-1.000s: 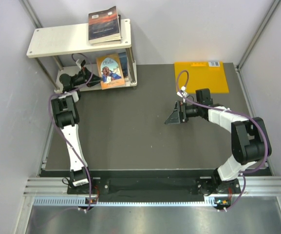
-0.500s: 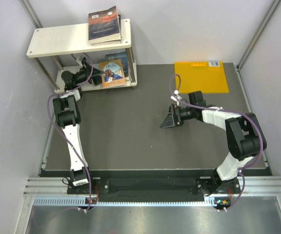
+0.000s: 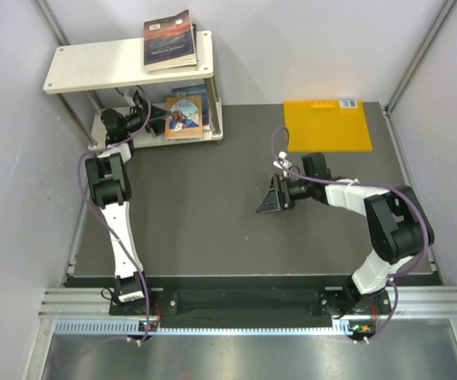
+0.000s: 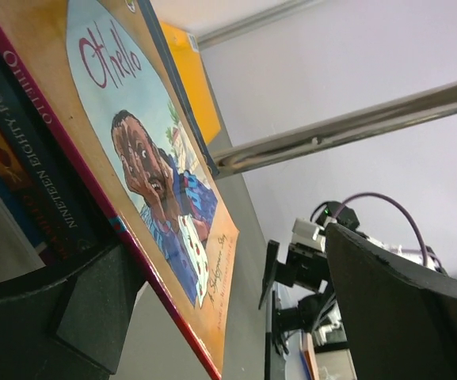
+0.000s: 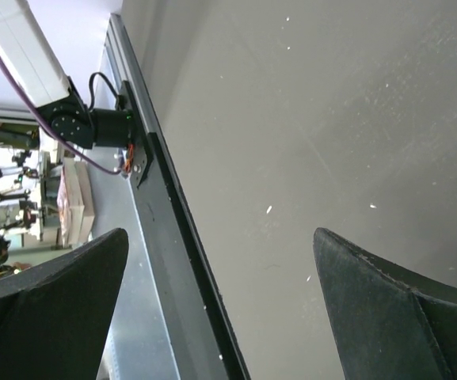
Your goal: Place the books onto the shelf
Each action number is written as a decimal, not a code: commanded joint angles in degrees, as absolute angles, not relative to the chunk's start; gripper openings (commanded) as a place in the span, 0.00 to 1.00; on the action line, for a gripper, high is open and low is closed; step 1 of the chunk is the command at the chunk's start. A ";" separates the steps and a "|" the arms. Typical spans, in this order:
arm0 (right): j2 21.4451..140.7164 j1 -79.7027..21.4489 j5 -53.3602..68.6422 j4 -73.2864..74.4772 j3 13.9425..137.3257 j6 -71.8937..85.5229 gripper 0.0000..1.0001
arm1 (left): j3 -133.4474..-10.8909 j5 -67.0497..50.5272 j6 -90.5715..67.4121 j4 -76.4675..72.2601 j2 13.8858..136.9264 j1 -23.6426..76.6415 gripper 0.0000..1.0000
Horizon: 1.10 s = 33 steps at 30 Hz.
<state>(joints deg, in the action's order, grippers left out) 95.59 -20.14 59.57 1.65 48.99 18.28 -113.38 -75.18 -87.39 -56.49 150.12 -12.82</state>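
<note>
Left tool (image 3: pixel 163 123) is gaping at the Othello book (image 3: pixel 184 116), half hidden under the shelf (image 3: pixel 93 67) board; right tool (image 3: pixel 264 196) is gaping over bare counter (image 3: pixel 196 214)

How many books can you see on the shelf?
3. A dark reddish book tops the shelf's upper board; the Othello book lies on the lower board, partly covering a dark blue book. Others may hide underneath.

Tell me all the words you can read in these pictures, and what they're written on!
"Othello": cover of the orange-brown book.
"OTHELLO": that book's spine.
"NINETEEN EIGHTY-FOUR": spine of the dark book beside it.
Too small to read: the slanted line low on that cover, the title on the top-shelf book, the label on the orange-yellow sheet.
</note>
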 commanded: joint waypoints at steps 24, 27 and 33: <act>92.20 -22.06 60.38 -7.47 44.12 21.88 1.00 | -104.59 -52.56 -32.43 -7.28 132.28 -10.11 0.99; 92.37 -22.24 60.38 -8.00 43.77 22.06 1.00 | -104.68 -52.38 -34.62 -10.19 131.92 -9.15 0.99; 92.72 -22.85 60.47 -9.14 42.98 22.94 1.00 | -107.40 -52.04 -36.65 -11.95 132.71 -6.95 0.99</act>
